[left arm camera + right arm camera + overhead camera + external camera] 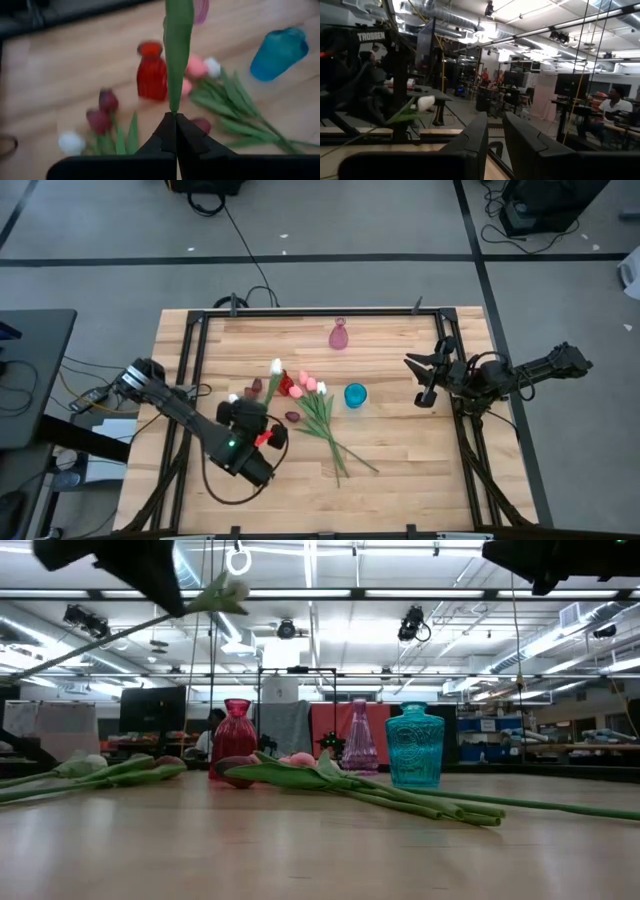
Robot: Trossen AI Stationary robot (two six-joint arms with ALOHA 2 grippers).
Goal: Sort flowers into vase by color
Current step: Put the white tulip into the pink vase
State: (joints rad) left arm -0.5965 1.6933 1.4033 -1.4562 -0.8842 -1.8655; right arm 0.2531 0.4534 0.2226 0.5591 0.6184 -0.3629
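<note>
Pale wooden planks form the bench [400, 450], framed by black rails. Over its 8 o'clock area the left tool [175, 131] is raised, its fingers pressed together on the green stem of a white tulip [275, 367], which is carried clear of the bench with its head pointing toward 12 o'clock; in the low view that head [232, 590] is seen high above the wood.

Below the held flower, the remaining flowers [318, 412] lie near the bench's middle: pink and white heads beside a red vase [287, 384], long green stems fanned toward 5 o'clock. Dark maroon heads [102, 112] and another white head [71, 142] are scattered just at the red vase's 9 o'clock side. A blue vase [355, 395] stands at 3 o'clock of the bunch, and a pink vase [339, 336] stands toward 12 o'clock, well apart.

At the 3 o'clock edge the right tool [428, 378] is held above the bench, fingers parted and empty.
</note>
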